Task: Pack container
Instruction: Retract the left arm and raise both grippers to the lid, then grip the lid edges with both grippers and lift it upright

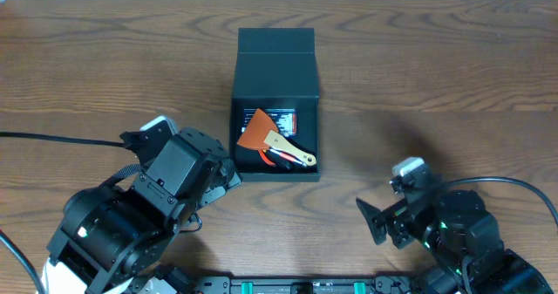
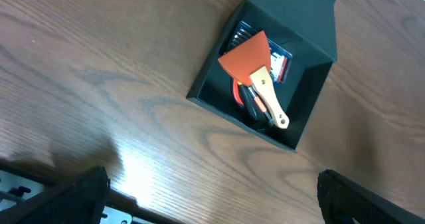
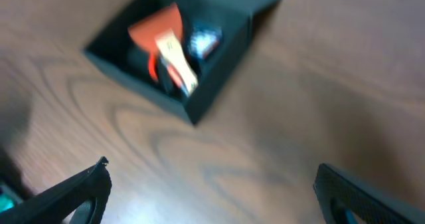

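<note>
The container (image 1: 309, 111) is a square black-green box at the table's middle, its flap lid (image 1: 275, 39) open toward the back. Inside lie an orange scraper with a tan handle (image 1: 272, 135), a red-and-black tool and a blue flat case. The box also shows in the left wrist view (image 2: 312, 111) and, blurred, in the right wrist view (image 3: 212, 84). My left gripper (image 2: 212, 197) is open and empty, high over bare wood to the box's front left. My right gripper (image 3: 212, 191) is open and empty, to the box's front right.
The wooden table (image 1: 453, 85) stretches to both sides of the box. A metal rail (image 1: 288, 285) runs along the table's front edge between the arm bases. A black cable (image 1: 52, 139) runs in from the left.
</note>
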`<state>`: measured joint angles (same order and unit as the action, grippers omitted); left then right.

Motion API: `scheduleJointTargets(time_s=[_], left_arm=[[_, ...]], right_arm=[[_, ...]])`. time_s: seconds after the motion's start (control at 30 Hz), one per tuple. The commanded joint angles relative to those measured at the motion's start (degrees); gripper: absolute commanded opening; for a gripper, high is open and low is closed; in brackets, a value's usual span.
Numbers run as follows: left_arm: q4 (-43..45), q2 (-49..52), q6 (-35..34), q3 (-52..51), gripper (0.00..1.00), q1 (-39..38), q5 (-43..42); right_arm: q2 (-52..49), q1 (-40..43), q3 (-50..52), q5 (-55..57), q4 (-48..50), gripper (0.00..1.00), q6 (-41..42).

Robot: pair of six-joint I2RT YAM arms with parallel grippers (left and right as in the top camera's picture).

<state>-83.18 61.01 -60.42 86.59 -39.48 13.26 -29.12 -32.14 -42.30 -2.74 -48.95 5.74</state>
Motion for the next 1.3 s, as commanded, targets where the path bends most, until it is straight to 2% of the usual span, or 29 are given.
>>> scheduleJointTargets(time_s=[0.0, 0.1, 0.2, 0.33, 0.47, 0.53, 0.67, 0.73, 0.8, 0.83, 0.87, 0.97, 1.0, 1.27], left_arm=[[0.98, 0.07, 0.92, -0.24, 0.99, 0.31, 3.21], [4.26, 0.09, 3.82, -0.24, 0.99, 0.68, 4.22], [7.56, 0.68, 6.71, -0.24, 0.99, 3.10, 4.17], [11.82, 2.71, 11.32, -0.24, 0.99, 10.14, 2.27], [17.27, 6.12, 16.90, -0.24, 0.98, 19.43, -3.96], [19.45, 8.13, 17.57, -0.24, 0.92, 23.93, -5.88], [24.02, 12.90, 17.55, -0.24, 0.59, 32.68, -8.96], [25.92, 15.13, 17.57, -0.24, 0.39, 35.93, -10.97], [27.91, 17.97, 17.59, -0.24, 0.13, 39.26, -13.99], [28.63, 19.26, 17.77, -0.24, 0.06, 40.57, -15.72], [29.66, 20.87, 18.53, -0.24, 0.06, 42.05, -18.32], [31.65, 25.42, 19.52, -0.24, 0.06, 45.31, -24.92], [32.22, 27.12, 19.52, -0.24, 0.06, 46.27, -26.95], [36.20, 40.24, 19.43, -0.24, 0.06, 50.86, -39.93]], right_arm=[[-0.04, 0.35, -0.07, -2.36, 5.25, 0.99, 1.55], [-3.17, 0.74, -1.77, -2.62, 10.23, 0.99, 4.72], [-8.63, 2.71, -5.81, -2.64, 10.21, 0.99, 5.84], [-19.39, 7.85, -15.32, -2.67, 7.72, 0.99, 7.82], [-31.61, 14.53, -26.97, -5.60, 4.13, 0.99, 11.43], [-36.96, 17.05, -31.91, -10.14, 3.69, 0.99, 11.37], [-46.07, 19.63, -38.29, -13.33, 4.92, 0.99, 9.44], [-48.57, 19.76, -38.58, -13.14, 6.73, 0.89, 8.59], [-51.54, 19.74, -38.58, -12.66, 8.57, 0.62, 8.66], [-52.83, 19.76, -38.58, -12.33, 9.20, 0.48, 9.07], [-54.47, 19.76, -38.58, -11.76, 9.94, 0.34, 9.86], [-59.04, 19.82, -38.58, -10.99, 12.17, 0.04, 12.57], [-60.57, 19.85, -38.58, -10.99, 12.90, 0.01, 13.49], [-71.58, 19.85, -38.58, -11.26, 16.22, 0.01, 20.85]])
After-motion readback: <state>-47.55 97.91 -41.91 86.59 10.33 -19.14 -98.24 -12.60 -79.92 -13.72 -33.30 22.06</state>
